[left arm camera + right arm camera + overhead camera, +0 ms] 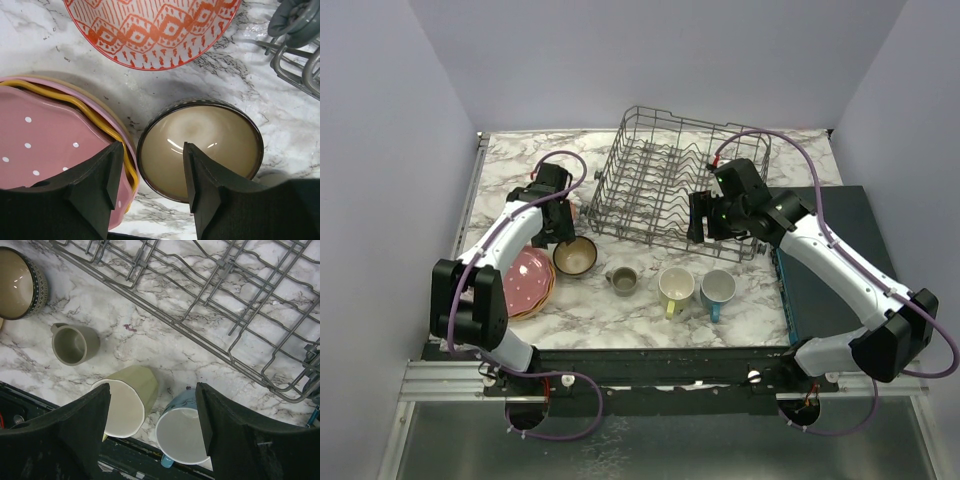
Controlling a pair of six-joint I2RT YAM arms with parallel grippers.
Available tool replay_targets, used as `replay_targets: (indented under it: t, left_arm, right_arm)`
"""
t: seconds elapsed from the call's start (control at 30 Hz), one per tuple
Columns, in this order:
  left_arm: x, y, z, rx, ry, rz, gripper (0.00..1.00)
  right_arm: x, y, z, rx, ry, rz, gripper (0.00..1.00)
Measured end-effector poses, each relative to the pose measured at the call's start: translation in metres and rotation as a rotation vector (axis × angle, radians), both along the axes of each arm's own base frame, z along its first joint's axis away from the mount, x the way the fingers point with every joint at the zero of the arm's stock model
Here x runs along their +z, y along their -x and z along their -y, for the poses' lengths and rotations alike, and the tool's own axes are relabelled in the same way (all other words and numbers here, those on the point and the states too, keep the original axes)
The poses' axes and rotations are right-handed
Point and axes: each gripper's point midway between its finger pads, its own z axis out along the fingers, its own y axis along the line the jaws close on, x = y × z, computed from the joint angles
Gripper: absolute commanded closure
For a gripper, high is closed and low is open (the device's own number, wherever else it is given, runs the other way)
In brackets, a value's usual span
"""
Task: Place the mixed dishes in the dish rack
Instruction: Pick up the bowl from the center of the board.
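The grey wire dish rack point(680, 180) stands empty at the back centre. My left gripper point(556, 228) is open and empty, hovering over the gap between a dark bowl with a beige inside point(200, 145) and the plate stack: a pink dotted plate point(45, 145) over a scalloped yellow one point(102, 122). A red-patterned dish point(155, 30) lies beyond. My right gripper point(703, 217) is open and empty by the rack's front edge, above the pale yellow mug point(125, 402) and the blue mug point(182, 432). The grey-beige mug point(75, 343) stands to their left.
A dark flat box point(830, 260) lies on the right, under the right arm. The rack's corner point(295, 45) is close to the right of the left gripper. The mugs stand in a row near the table's front edge point(660, 335). Walls close in the table.
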Motion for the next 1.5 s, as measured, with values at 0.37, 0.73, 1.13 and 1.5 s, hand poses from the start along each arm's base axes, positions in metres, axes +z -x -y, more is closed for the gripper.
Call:
replay_targets:
  t: [0.37, 0.73, 1.13, 1.5]
  left_arm:
    - [-0.018, -0.006, -0.003, 0.004, -0.024, -0.036, 0.47]
    - [-0.031, -0.008, -0.002, -0.008, -0.026, -0.067, 0.54]
    - [-0.037, -0.006, 0.003, -0.026, 0.003, -0.093, 0.66]
    - [-0.045, 0.007, 0.008, -0.041, 0.039, -0.13, 0.79]
  right_arm:
    - [-0.002, 0.002, 0.001, -0.002, 0.0, -0.006, 0.25]
    - [-0.003, 0.002, 0.001, -0.002, 0.001, -0.009, 0.25]
    - [-0.007, 0.004, 0.002, -0.002, 0.007, -0.018, 0.25]
    - [-0.016, 0.007, 0.004, -0.004, 0.018, -0.036, 0.26]
